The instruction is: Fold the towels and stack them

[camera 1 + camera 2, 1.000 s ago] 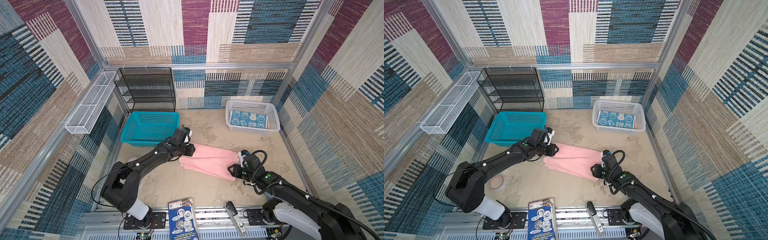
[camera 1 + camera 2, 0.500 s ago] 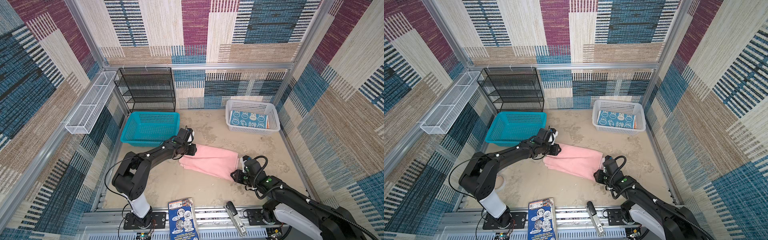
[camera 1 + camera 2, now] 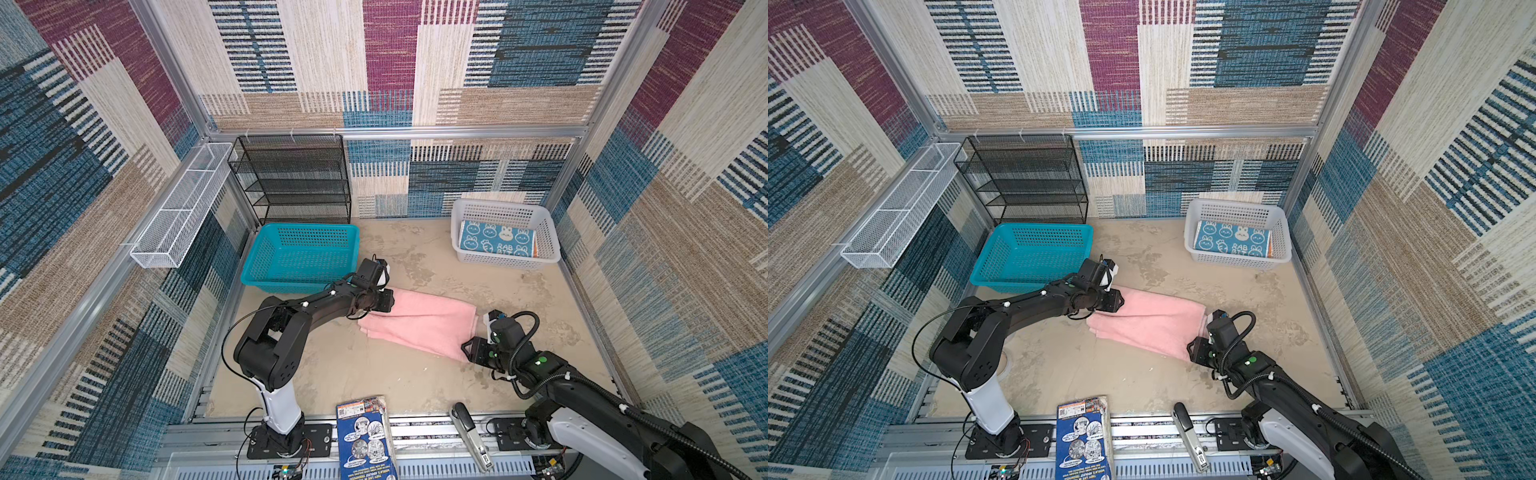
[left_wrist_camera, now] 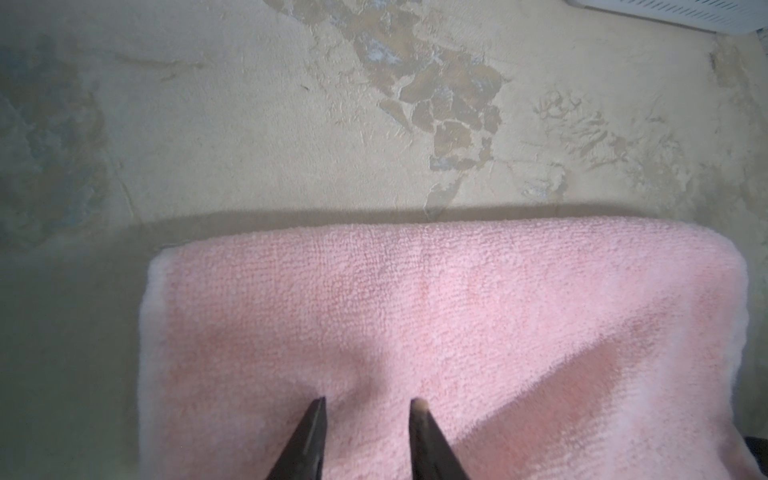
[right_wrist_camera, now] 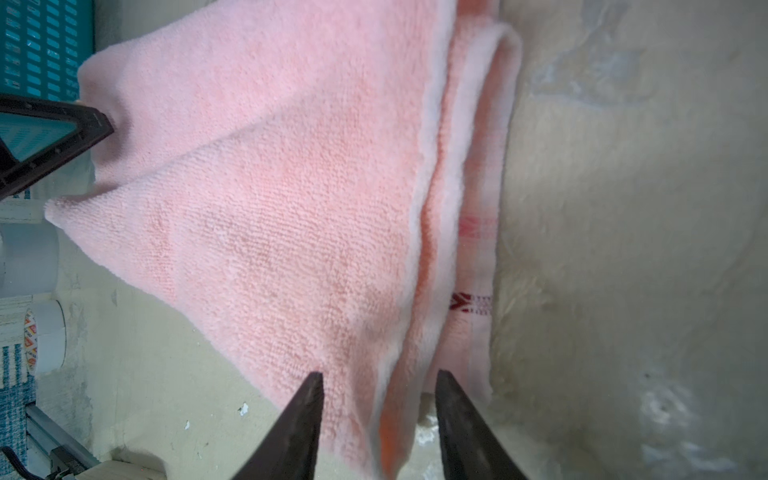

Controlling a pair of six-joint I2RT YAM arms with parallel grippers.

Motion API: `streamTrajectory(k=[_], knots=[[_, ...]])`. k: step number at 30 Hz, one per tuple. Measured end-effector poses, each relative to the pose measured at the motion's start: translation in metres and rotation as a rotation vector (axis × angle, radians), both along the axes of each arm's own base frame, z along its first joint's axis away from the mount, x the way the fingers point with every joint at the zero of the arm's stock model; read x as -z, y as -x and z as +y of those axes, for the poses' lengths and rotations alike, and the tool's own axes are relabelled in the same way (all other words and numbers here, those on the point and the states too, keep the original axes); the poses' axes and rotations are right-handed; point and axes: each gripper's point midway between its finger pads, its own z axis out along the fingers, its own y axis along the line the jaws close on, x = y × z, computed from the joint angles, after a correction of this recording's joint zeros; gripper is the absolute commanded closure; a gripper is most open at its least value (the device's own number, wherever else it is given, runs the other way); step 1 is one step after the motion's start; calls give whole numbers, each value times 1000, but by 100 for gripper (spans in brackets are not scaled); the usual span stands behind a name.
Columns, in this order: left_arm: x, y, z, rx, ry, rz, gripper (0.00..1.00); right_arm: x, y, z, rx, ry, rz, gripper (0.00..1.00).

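Pink towel (image 3: 419, 324) lies part-folded on the tabletop, just beside the teal basket (image 3: 299, 286). Blue towel (image 3: 496, 243) sits in the white basket (image 3: 503, 259), well apart from the teal one.

Step, as I judge it: another fold of the pink.

My left gripper (image 4: 365, 401), at the end nearest the teal basket, is part-spread over a pucker; I can't tell if it pinches. My right gripper (image 5: 378, 374), at the far end, is spread astride the corner layers.

Next: close both, lift evenly.

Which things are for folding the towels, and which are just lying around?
For the job:
- pink towel, between the two arms
- blue towel, folded
- orange towel, only an edge showing beside the blue
- white basket, holding those two

Just lying about:
- teal basket
- black rack
- wire shelf
- blue box
- stapler
- tape roll
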Motion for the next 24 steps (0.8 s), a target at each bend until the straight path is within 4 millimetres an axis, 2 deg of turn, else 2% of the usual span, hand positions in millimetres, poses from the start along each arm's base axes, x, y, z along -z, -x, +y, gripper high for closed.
streamTrajectory(k=[9, 14, 18, 24], knots=[[3, -2, 0, -2, 1, -2, 63, 9, 1, 1, -7, 6, 29, 77], [6, -2, -1, -2, -1, 2, 63, 10, 3, 5, -23, -14, 31, 100], [8, -3, 0, -3, -2, 4, 63, 7, 3, 5, -17, -22, 23, 100], [10, -2, 0, -4, -6, 8, 63, 12, 9, -7, 18, 24, 46, 100]])
